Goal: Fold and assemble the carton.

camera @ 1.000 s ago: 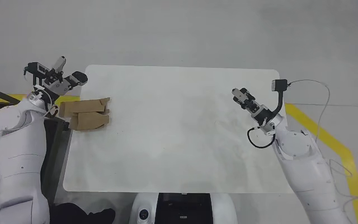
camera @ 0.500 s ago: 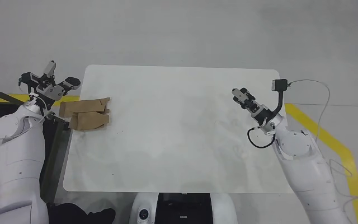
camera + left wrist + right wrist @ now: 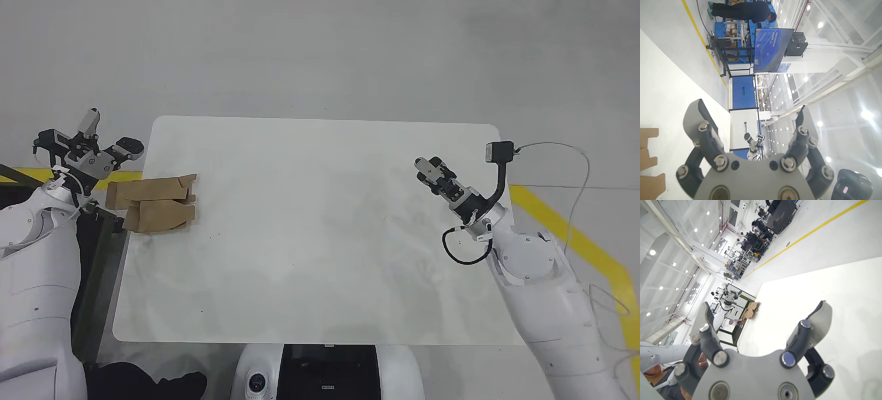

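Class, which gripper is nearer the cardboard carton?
Left. The left gripper hovers open just beyond the carton at the table's corner; the right gripper sits open across the table.

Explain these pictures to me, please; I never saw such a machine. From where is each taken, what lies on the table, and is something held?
This is a robot with two arms. The top view looks down from a camera above them onto a white table. The other two pictures come from cameras on the wrists, each looking past its own jaws. Both pairs of jaws stand open and hold nothing. One thing lies on the table: a flat brown carton, not yet assembled, at the left edge near the left arm. The right arm is at the opposite edge.
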Action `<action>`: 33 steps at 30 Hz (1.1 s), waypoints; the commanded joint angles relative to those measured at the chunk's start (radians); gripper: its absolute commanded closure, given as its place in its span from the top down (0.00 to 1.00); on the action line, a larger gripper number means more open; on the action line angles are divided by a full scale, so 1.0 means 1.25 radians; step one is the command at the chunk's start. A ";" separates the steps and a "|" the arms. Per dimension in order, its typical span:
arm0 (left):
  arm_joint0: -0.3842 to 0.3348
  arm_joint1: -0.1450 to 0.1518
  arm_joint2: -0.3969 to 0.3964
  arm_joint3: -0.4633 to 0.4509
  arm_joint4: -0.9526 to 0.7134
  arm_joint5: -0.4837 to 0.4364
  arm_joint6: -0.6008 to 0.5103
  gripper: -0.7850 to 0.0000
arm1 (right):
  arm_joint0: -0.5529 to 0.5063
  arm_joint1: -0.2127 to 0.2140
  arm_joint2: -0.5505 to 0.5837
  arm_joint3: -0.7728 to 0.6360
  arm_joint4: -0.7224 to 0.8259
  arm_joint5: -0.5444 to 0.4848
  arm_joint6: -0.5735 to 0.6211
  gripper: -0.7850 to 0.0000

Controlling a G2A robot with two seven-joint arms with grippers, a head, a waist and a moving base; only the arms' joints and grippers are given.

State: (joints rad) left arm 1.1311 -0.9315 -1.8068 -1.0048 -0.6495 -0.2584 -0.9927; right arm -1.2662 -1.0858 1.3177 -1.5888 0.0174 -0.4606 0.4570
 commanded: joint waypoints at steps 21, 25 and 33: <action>0.039 0.013 -0.113 0.116 0.045 -0.195 0.193 1.00 | 0.000 0.000 0.000 0.000 0.000 0.000 0.000 1.00; 0.022 0.023 -0.134 0.187 0.080 -0.203 0.217 1.00 | 0.000 0.000 0.000 0.000 0.000 0.000 0.000 1.00; -0.007 0.045 -0.152 0.322 0.200 -0.256 0.296 1.00 | 0.000 0.000 0.000 0.000 0.000 0.000 0.000 1.00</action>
State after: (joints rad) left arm 1.1250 -0.8790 -1.9986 -0.6201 -0.4329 -0.5632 -0.6322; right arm -1.2662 -1.0858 1.3177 -1.5888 0.0174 -0.4606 0.4570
